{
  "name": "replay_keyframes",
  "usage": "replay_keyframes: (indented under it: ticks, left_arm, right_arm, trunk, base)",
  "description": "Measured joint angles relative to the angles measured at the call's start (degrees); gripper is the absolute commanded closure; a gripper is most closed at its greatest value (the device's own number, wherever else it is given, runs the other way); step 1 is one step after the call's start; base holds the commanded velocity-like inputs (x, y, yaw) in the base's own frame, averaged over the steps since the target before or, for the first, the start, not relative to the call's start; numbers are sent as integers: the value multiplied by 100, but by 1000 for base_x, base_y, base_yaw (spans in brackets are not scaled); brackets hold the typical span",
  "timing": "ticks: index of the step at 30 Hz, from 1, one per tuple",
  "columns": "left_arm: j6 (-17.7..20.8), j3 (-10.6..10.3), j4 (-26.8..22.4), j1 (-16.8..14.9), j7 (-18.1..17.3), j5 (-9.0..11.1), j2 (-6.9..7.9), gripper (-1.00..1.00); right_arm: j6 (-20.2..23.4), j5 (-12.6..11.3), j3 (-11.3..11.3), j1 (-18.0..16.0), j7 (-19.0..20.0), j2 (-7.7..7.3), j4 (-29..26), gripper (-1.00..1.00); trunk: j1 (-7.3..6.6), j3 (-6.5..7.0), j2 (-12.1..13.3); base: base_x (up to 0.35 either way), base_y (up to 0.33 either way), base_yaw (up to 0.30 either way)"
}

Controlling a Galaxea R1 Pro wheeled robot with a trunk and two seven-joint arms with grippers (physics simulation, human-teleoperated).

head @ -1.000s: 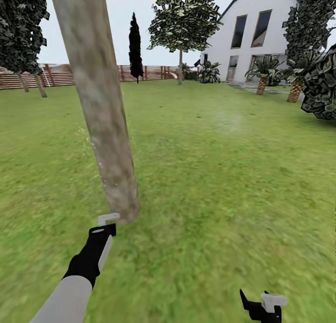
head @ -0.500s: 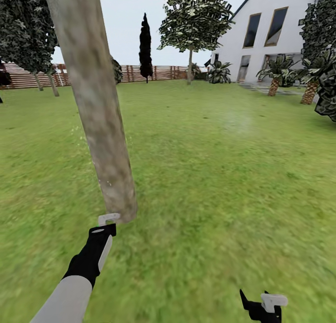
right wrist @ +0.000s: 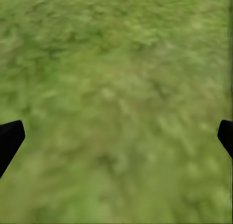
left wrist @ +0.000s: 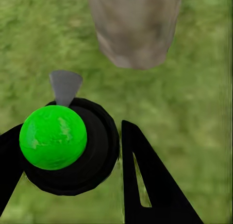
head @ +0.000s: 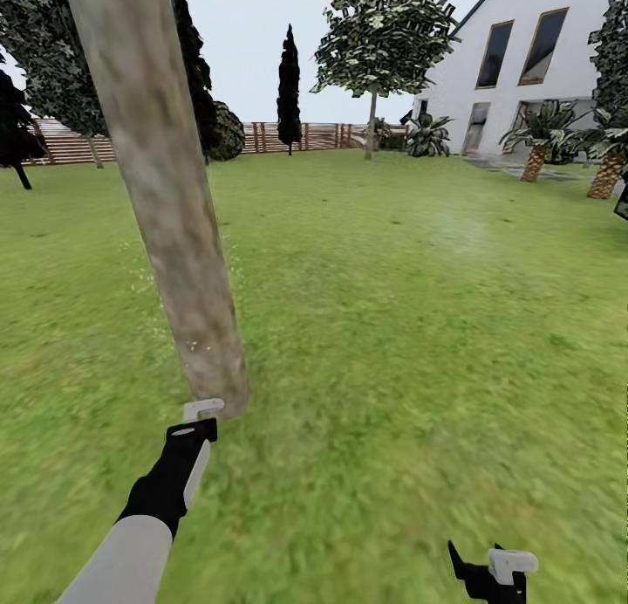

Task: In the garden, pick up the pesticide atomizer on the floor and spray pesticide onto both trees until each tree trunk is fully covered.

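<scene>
A thick mottled grey-brown tree trunk (head: 174,220) rises right in front of me, its base on the lawn. My left gripper (head: 187,436) is stretched toward that base and is shut on the pesticide atomizer (left wrist: 63,141), a black body with a bright green ball on top. Its pale nozzle (head: 202,408) points at the foot of the trunk (left wrist: 133,29), a short gap away. My right gripper (head: 488,573) hangs low at the right, open over bare grass (right wrist: 116,88). Another tree (head: 379,37) stands far off by the house.
Green lawn (head: 419,325) spreads all around. A brown slat fence (head: 296,137) closes the far side. The white house (head: 523,72) and striped palm-like plants (head: 536,141) are at the far right. Dark trees (head: 52,63) stand at the far left.
The whole view has shifted: house, fence and distant trees slid right in the picture, and the near trunk sits slightly further left. Both arms keep the same pose.
</scene>
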Motion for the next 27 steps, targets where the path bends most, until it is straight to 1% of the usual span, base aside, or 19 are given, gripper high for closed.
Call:
replay_keyframes:
  ticks: [3,9,14,17,21,23,24,26,27]
  left_arm:
    - [1,-2,-1,1,0,0,1,100]
    - [-4,-2,-3,1,0,0,1,100]
    - [-18,-1,-3,1,-1,2,1,100]
    - [-24,13,-5,1,-11,37,0,100]
    - [-34,-40,-62,-15,-35,33,-6,100]
    - [0,-66,-33,-81,-60,18,-17,100]
    - [8,-161,-23,-101,-65,16,-23,100]
    - [16,-558,-9,-108,-70,23,-44,100]
    - [24,-711,-13,-114,-67,27,-48,100]
  right_arm:
    - [1,0,0,-1,0,0,1,-100]
    - [1,0,0,-1,0,0,1,-100]
    - [1,0,0,-2,0,0,1,-100]
    - [1,0,-1,-1,0,0,1,-100]
    - [1,-1,0,0,-5,0,-6,-100]
    - [1,-1,0,0,-8,0,-6,-100]
    - [1,0,-1,0,-9,0,-7,-100]
    - [1,-1,-1,0,-9,0,-7,-100]
    - [1,0,-1,0,-9,0,-7,-100]
  trunk:
    - [0,0,0]
    - [0,0,0]
    - [1,0,0]
    - [1,0,0]
    - [1,0,0]
    - [1,0,0]
    - [1,0,0]
    - [1,0,0]
    - [1,0,0]
  base:
    - [110,-272,162]
    - [106,-272,271]
    - [16,-270,276]
    - [1,-91,199]
    - [0,-9,24]
    - [0,0,1]
    - [0,0,0]
    - [0,0,0]
    - [0,0,0]
